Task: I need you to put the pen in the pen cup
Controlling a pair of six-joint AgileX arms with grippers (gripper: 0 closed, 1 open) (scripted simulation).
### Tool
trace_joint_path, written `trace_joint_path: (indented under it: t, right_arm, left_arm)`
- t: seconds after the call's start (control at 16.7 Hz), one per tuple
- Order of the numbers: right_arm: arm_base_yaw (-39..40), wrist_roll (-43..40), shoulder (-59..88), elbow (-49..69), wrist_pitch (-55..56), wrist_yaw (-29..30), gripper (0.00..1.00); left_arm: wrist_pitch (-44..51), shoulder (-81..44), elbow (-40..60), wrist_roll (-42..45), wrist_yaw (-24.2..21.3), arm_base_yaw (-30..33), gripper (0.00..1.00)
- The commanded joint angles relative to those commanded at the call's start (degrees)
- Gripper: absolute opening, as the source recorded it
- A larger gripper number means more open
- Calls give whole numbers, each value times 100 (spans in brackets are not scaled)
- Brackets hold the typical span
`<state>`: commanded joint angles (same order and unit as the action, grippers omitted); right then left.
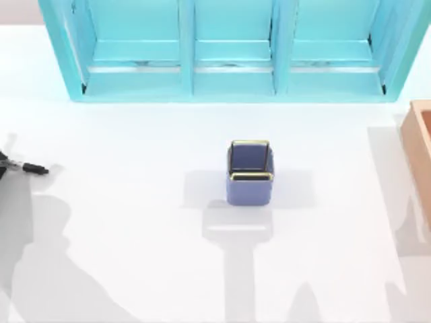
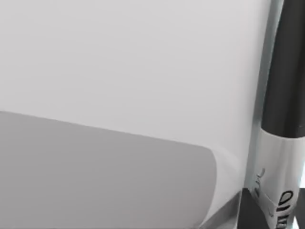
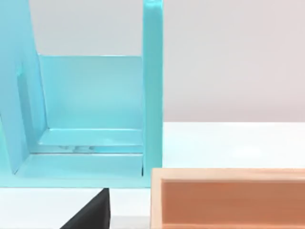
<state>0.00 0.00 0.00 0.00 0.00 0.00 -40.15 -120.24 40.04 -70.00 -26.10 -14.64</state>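
A thin silvery-white pen with a black cap (image 1: 30, 168) is lying at the white table's (image 1: 135, 235) far left edge, beside the left gripper (image 1: 3, 165); whether it is gripped, I cannot tell. Likely grasping, then carrying rightward. The square blue-purple gold-rimmed pen cup (image 1: 250, 172) is standing centrally, looking empty.

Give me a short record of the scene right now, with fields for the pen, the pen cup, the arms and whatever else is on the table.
pen: at the table's far left edge, black cap end pointing toward the middle; seen close up in the left wrist view
pen cup: upright near the table's middle, nothing inside
left gripper: at the far left edge, at the pen
shelf unit: turquoise, along the back
box: orange-brown, at the right edge
task status: pen not yet in cup
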Motion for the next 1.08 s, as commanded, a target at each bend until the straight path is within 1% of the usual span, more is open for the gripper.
trace_joint_path:
  t: [0.06, 0.24, 0.42, 0.6, 0.96, 1.08]
  right_arm:
    - [0, 0, 0, 0, 0, 0, 100]
    - [0, 0, 0, 0, 0, 0, 100]
    - [0, 0, 0, 0, 0, 0, 100]
    - [0, 0, 0, 0, 0, 0, 100]
    - [0, 0, 0, 0, 0, 0, 100]
    - [0, 0, 0, 0, 0, 0, 100]
  left_arm:
    - [2336, 1103, 205, 510, 343, -243, 0]
    - [2539, 1286, 184, 551, 305, -314, 0]
    - [3257, 1918, 123, 714, 185, -527, 0]
    - [4287, 2852, 72, 973, 14, -820, 0]
    - [6681, 5208, -30, 1588, -361, -1478, 0]
    - [7303, 5803, -83, 1743, -471, -1667, 0]
